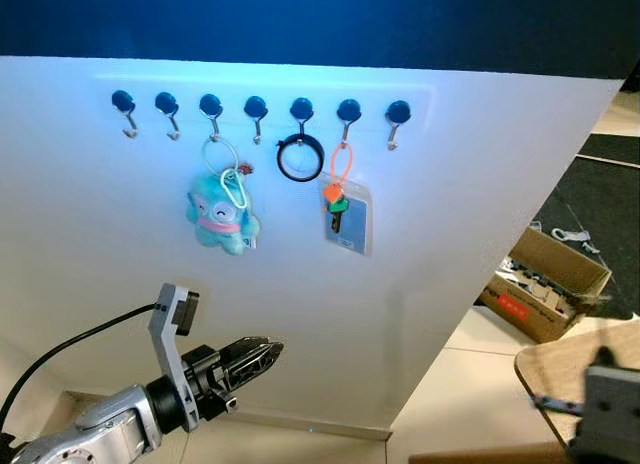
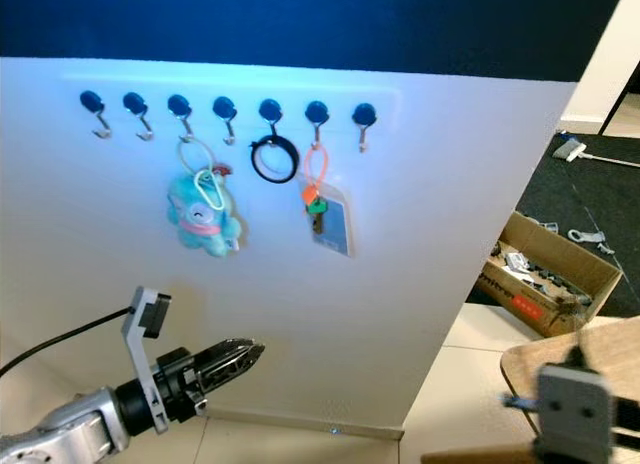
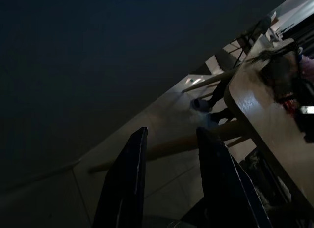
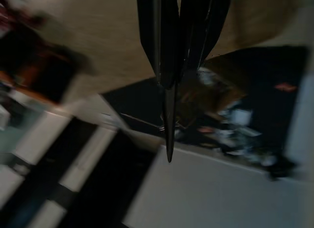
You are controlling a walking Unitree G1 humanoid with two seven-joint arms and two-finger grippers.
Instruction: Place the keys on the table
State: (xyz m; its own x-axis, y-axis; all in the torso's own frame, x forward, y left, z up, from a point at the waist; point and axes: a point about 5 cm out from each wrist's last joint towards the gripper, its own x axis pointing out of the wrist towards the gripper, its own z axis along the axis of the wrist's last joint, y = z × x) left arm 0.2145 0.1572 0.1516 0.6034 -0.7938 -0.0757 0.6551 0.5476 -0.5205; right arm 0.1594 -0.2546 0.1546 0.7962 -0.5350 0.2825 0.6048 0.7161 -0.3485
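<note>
Orange-looped keys (image 1: 337, 206) with a green head and a clear card tag hang from a blue hook (image 1: 348, 111) at upper centre, while the left gripper (image 1: 262, 355), jaws apart, hovers lower left and the right gripper (image 4: 169, 90), jaws pressed together, hangs beside the wooden surface (image 1: 560, 369).

My head stereo pair faces the white wall (image 1: 450, 234) close up, both eyes sharing the hook row (image 1: 255, 109) and cardboard box (image 2: 548, 284). Left wrist cam looks along its fingers (image 3: 216, 188) toward floor and desk (image 3: 265, 120). Right wrist cam's blurred.
</note>
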